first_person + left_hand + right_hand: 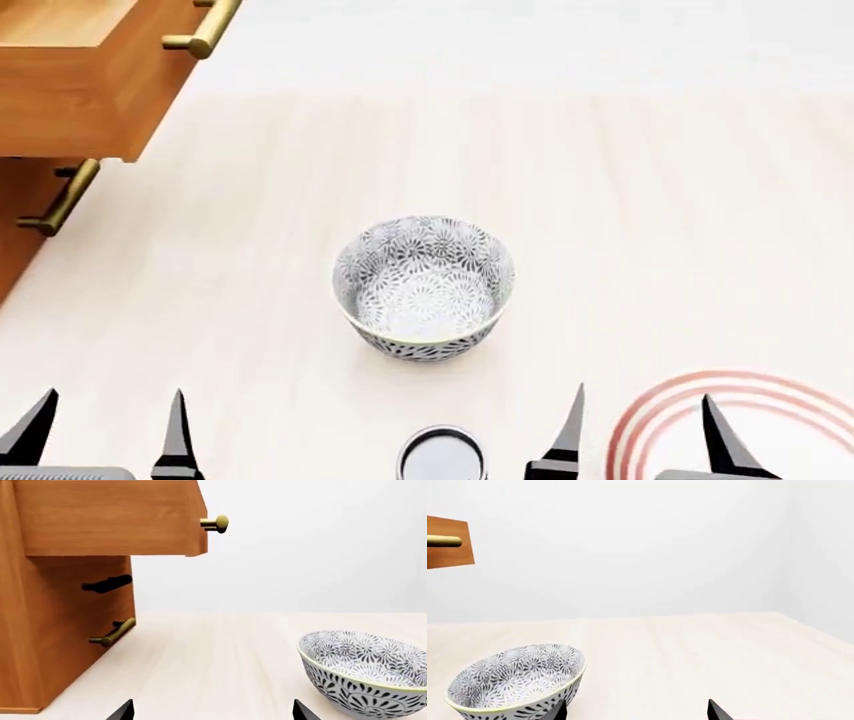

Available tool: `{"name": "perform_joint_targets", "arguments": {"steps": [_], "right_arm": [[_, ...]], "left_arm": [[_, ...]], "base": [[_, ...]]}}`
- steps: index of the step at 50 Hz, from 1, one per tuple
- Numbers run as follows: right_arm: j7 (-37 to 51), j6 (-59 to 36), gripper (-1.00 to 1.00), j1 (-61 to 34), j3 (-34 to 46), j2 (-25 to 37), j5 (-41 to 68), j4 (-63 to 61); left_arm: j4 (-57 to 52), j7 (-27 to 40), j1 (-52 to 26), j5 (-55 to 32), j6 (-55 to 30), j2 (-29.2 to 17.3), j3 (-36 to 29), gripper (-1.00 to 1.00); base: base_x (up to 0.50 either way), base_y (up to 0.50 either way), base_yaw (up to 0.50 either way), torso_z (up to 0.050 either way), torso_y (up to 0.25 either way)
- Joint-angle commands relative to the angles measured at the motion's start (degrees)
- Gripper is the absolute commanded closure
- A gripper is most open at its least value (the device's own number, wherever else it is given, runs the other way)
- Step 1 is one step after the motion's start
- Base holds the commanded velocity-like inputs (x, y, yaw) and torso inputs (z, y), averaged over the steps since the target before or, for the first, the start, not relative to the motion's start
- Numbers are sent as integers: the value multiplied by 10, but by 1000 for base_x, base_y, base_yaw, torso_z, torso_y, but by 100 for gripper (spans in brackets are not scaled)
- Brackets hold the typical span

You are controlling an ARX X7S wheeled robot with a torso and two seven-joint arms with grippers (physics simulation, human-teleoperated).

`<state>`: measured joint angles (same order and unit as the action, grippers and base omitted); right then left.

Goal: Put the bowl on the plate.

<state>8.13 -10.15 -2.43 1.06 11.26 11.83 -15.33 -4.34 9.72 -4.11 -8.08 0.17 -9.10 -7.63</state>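
The bowl (424, 289), white with a dense grey floral pattern, stands upright on the pale wooden table in the middle of the head view; it also shows as the bowl (363, 674) and the bowl (517, 685) in the wrist views. The plate (747, 415), white with red rings, lies at the near right, partly under my right gripper (641, 430). That gripper (635, 711) is open and empty, short of the bowl. My left gripper (107, 430) is open at the near left, also empty (213, 711), the bowl ahead and to its right.
A wooden cabinet (80, 80) with an open upper drawer and brass handles (200, 30) stands at the far left. A round can top (441, 455) sits at the near edge between the grippers. A white wall backs the table.
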Motion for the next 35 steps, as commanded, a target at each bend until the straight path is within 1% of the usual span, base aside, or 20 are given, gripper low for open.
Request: {"name": "perform_joint_targets", "arguments": {"steps": [1, 25, 35], "right_arm": [[6, -3, -100, 3, 3, 6, 7, -7], [20, -14, -100, 1, 8, 12, 16, -7], [24, -53, -100, -6, 11, 19, 28, -23]], "left_arm": [[0, 4, 1, -4, 2, -4, -5, -100], [-4, 14, 1, -9, 0, -12, -11, -100], [-7, 18, 1, -12, -2, -16, -13, -100]], "base": [[227, -4, 0, 0, 0], [227, 0, 0, 0, 0], [26, 0, 0, 0, 0]]}}
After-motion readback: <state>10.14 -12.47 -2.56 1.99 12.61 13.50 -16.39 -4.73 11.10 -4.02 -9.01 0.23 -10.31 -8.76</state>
